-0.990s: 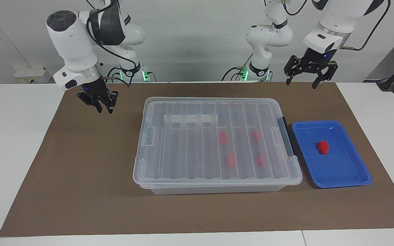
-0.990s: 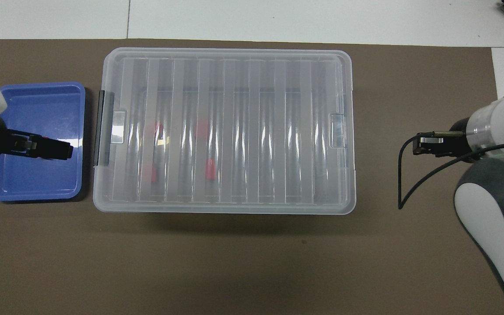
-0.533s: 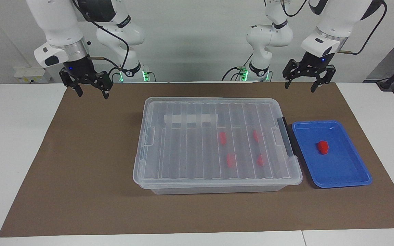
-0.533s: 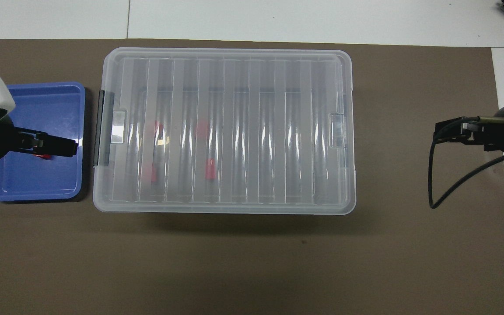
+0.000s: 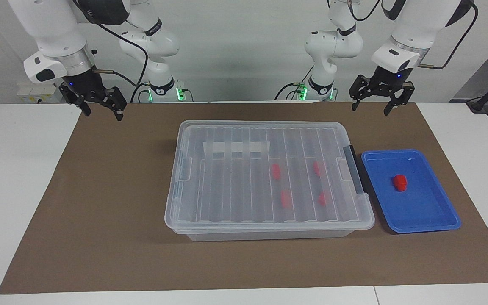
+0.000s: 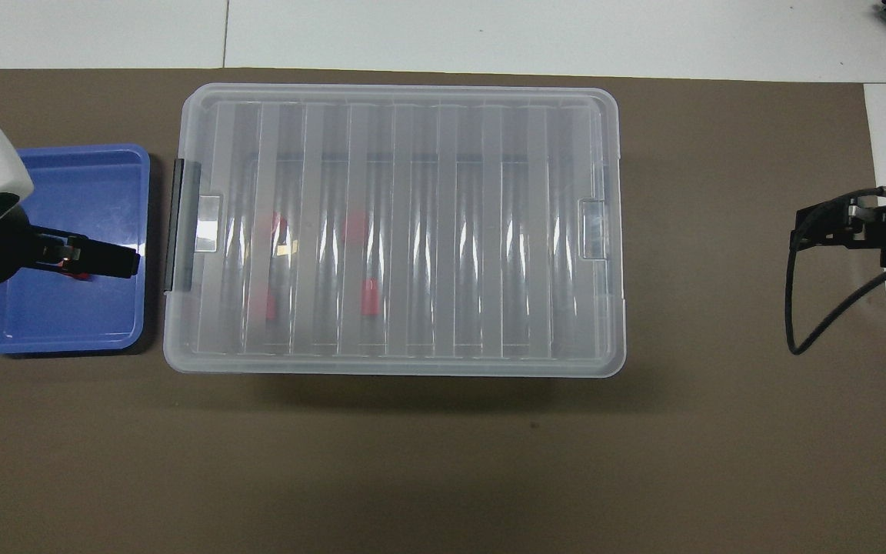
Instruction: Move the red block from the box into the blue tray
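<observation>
The box, a clear bin with its ribbed lid on, stands mid-mat. Several red blocks show through the lid toward the left arm's end. Beside that end lies the blue tray with one red block in it. My left gripper hangs open and empty, high up; in the overhead view it covers part of the tray and most of that block. My right gripper hangs open and empty over the mat at the right arm's end.
A brown mat covers the white table. The box has a black clip handle on the tray's side and a white tape strip on its lid. A black cable loops below the right wrist.
My right gripper has opened, risen and drawn back toward the right arm's end of the table. The left gripper has barely moved. Box, tray and blocks have not moved.
</observation>
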You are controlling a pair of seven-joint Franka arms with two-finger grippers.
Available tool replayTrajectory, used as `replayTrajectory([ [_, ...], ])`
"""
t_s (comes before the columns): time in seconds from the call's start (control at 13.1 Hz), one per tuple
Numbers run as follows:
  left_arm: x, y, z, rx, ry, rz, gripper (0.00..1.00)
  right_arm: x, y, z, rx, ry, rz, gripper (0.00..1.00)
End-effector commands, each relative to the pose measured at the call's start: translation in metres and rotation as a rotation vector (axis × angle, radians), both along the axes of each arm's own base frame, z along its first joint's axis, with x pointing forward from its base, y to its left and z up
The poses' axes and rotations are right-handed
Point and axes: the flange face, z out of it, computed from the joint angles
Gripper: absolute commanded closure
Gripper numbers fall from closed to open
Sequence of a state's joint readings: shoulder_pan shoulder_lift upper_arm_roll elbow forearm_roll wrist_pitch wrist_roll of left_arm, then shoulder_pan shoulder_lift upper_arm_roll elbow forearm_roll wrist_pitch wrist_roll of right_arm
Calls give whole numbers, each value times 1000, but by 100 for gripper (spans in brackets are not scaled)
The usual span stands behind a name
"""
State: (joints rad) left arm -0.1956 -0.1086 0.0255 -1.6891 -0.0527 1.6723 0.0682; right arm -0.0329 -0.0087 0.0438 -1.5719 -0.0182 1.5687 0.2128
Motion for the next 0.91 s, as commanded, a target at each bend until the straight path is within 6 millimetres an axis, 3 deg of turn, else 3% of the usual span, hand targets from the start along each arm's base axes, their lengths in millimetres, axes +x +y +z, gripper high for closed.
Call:
replayTrajectory([
  [0.0,-6,-1,-3,15,-12,-5,0,-2,2,0,7,15,36,0],
  [0.15,-6,-3,-11,10,-40,-7,0,-4,-1,-4,9,28,37,0],
  [0.46,-8,3,-6,2,-84,5,0,-4,1,-5,15,26,41,0],
  [0.84,-5,4,-15,3,-78,12,0,-4,1,-4,18,23,41,0],
])
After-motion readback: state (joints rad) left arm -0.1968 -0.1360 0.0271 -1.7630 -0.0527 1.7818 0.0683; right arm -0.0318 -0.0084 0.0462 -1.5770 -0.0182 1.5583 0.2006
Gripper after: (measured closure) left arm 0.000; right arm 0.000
